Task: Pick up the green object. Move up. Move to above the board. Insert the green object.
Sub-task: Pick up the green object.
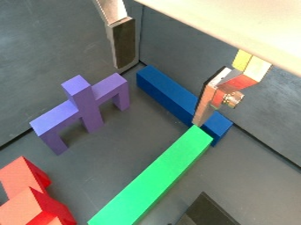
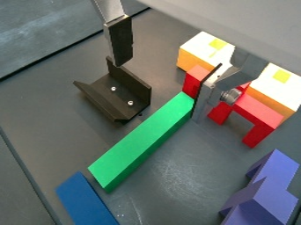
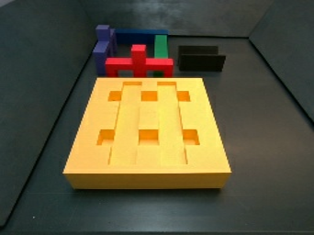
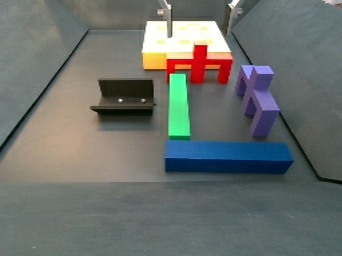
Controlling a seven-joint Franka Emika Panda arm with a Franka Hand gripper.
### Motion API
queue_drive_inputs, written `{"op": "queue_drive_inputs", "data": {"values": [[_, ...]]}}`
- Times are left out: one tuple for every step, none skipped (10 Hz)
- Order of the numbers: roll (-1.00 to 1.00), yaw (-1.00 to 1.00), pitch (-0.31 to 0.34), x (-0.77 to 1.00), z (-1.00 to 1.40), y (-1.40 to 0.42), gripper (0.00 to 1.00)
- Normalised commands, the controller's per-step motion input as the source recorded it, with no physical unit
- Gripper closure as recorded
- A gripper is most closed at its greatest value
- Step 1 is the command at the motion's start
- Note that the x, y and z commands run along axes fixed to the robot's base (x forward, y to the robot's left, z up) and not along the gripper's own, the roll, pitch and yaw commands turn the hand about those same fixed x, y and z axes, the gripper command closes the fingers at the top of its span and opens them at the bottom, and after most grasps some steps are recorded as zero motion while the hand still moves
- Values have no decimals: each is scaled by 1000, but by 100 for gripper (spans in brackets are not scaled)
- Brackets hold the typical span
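- Hand: open, nothing between its plates; hangs above the bench, over about the middle of the green object. Fingers are flat silver plates with dark pads, set wide apart in both wrist views; in a side view only the fingertips show, at the frame's edge.
- Green object: long bar lying flat on the bench, untouched; its middle lies about under the hand, and its length runs both ways from there.
- Board: orange-yellow slab with grooves and six square recesses, flat on the bench beyond one end of the bar.
- Red cross-shaped block: standing just beside the board, near the hand.
- Fixture: dark bracket beside the bar, near the other finger.
- Blue block: lying across the bar's other end, well apart from the hand.
- Purple block: standing on the bar's other side from the fixture.
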Motion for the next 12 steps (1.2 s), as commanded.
{"op": "queue_drive_inputs", "data": {"values": [[13,0,0,0,0,0,0],[0,0,0,77,0,-40,0],[-63,-151,0,711,-314,-277,0],[-63,-49,-9,1000,-986,-211,0],[0,-20,0,883,-1000,0,0],[0,-29,0,783,-1000,0,0],[0,0,0,637,-1000,0,0],[7,-34,0,500,-1000,0,0],[0,-14,0,500,-1000,0,0],[0,0,-14,434,-1000,0,0],[0,0,-94,111,-686,-126,0],[71,0,-106,-83,-706,-263,0]]}}
